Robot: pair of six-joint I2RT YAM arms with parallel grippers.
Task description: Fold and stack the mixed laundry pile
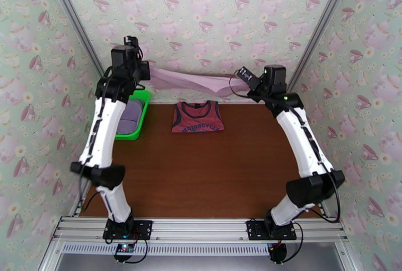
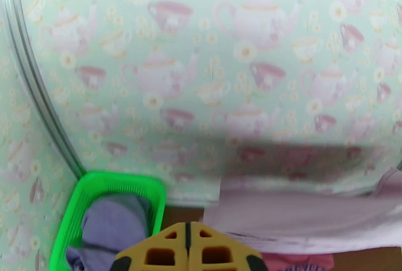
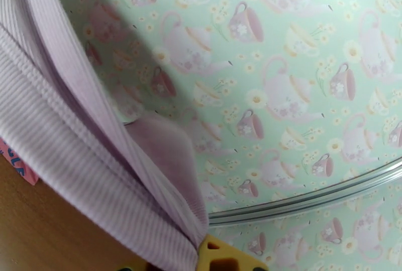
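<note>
A pale pink-lilac shirt (image 1: 191, 83) hangs stretched in the air in front of the back wall, between my two raised grippers. My left gripper (image 1: 145, 72) is shut on its left end; in the left wrist view the yellow fingers (image 2: 188, 247) are pressed together, with the shirt (image 2: 311, 221) running off to the right. My right gripper (image 1: 241, 77) is shut on the right end, and the ribbed cloth (image 3: 75, 141) runs into the yellow fingertip (image 3: 211, 254). Below the shirt, the dusty-red tank top (image 1: 197, 117) lies folded flat on the table.
A green mesh basket (image 1: 143, 111) stands at the table's back left and holds a lavender-purple shirt (image 1: 131, 116), which appears again in the left wrist view (image 2: 110, 227). The brown table (image 1: 201, 176) is walled by teapot wallpaper on three sides, and both grippers are close to the back wall.
</note>
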